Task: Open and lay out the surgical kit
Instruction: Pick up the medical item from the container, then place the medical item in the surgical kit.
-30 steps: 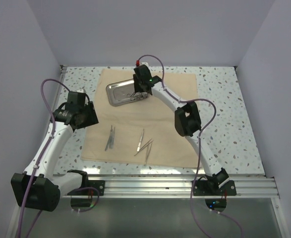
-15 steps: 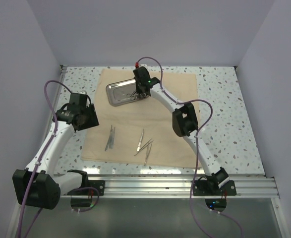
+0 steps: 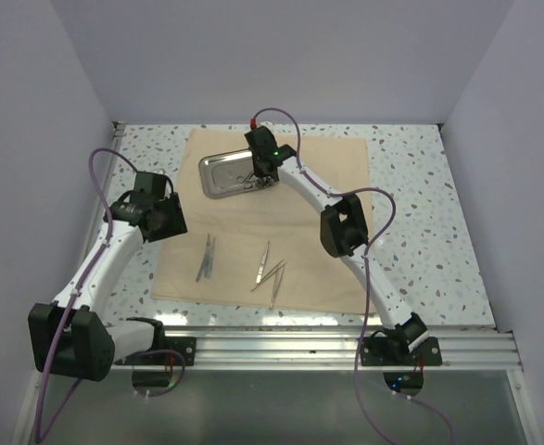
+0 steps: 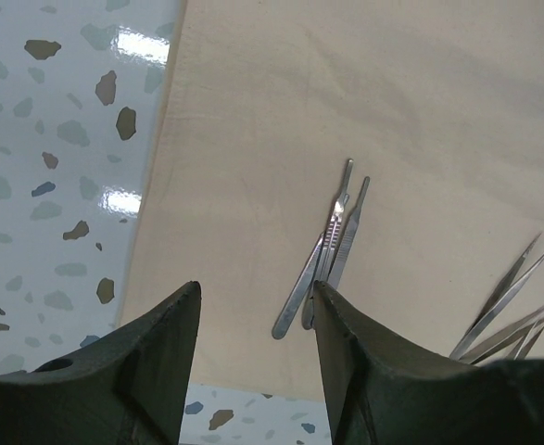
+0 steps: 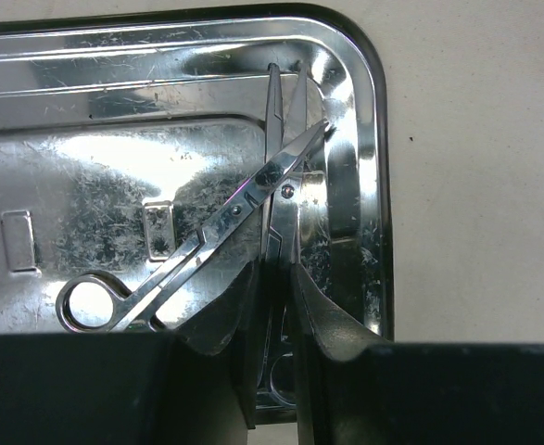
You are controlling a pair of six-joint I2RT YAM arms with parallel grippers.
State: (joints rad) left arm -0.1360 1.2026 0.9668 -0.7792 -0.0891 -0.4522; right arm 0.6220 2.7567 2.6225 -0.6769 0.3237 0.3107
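Observation:
The tan cloth wrap (image 3: pixel 318 185) lies spread flat on the table. A shiny steel tray (image 3: pixel 221 176) sits at its far left. In the tray (image 5: pixel 86 158), ring-handled scissors (image 5: pixel 207 236) lie crosswise over a second ring-handled instrument (image 5: pixel 273 130). My right gripper (image 5: pixel 276 269) reaches into the tray (image 3: pixel 260 178), its jaws pinched on the shanks of that second instrument. The left gripper (image 4: pixel 256 292) hangs open above the cloth's left edge (image 3: pixel 165 218), holding nothing. Scalpel handles lie just beyond its right finger. More thin instruments (image 3: pixel 270 272) rest near the cloth's front.
Speckled tabletop (image 4: pixel 58 139) borders the cloth on the left. Grey walls close in the table on three sides. An aluminium rail (image 3: pixel 299 348) with both arm bases runs along the near edge. Cables loop off each arm.
The right gripper's jaws have narrowed onto the instrument in the tray, and its wrist has edged slightly left. The left arm has shifted a little; its jaws stay apart.

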